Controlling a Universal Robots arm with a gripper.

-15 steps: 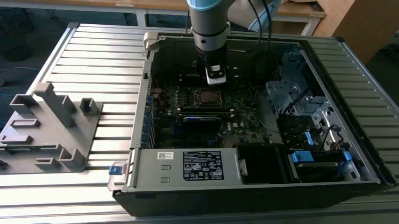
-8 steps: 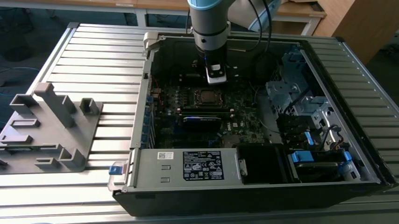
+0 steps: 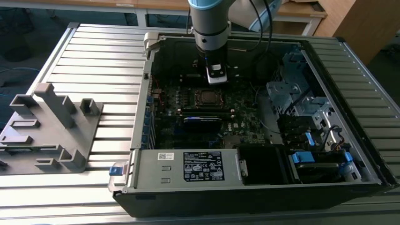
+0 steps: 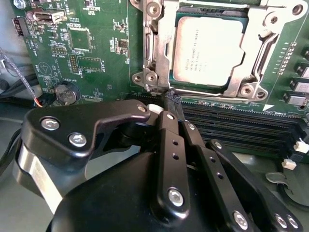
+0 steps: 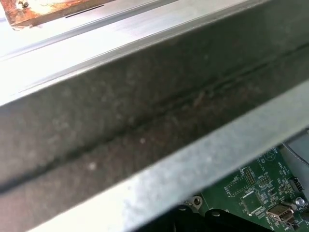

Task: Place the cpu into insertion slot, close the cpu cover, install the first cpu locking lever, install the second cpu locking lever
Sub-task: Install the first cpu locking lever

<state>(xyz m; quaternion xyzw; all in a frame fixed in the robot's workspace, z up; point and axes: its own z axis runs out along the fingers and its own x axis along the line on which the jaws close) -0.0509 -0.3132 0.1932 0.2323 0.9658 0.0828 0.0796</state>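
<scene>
Hanging inside the open computer case point(image 3: 141, 140), the gripper point(image 3: 216, 78) is seen in the exterior view just above the motherboard point(image 3: 240, 105), close beside the far edge of the insertion slot point(image 3: 207, 96). In the second wrist view the gripper point(image 4: 172, 98) is shown with its black fingers point(image 4: 169, 130) brought together to a narrow tip, nothing being held between them; the tip is poised at the near corner of the socket frame, by the edge of the memory slots point(image 4: 241, 126). Whether the tip is touching the board cannot be told.

The cpu point(image 4: 208, 50) is seated in the insertion slot point(image 4: 164, 58), its dull silver face turned up. The cpu cover point(image 4: 258, 53) is laid down flat around it, so that the chip is seen through the large square window, and the frame's screw heads are seen at its corners. A round coin cell point(image 4: 66, 92) is set in the green board near the case wall.

In the first wrist view a grey metal case rim point(image 5: 145, 121) is seen slanting across, with a corner of the motherboard point(image 5: 256, 198) beyond it.

The case is laid on a ribbed metal table point(image 3: 93, 61), and a grey plastic fixture point(image 3: 50, 126) is stood near the table's edge at the exterior view's left.
</scene>
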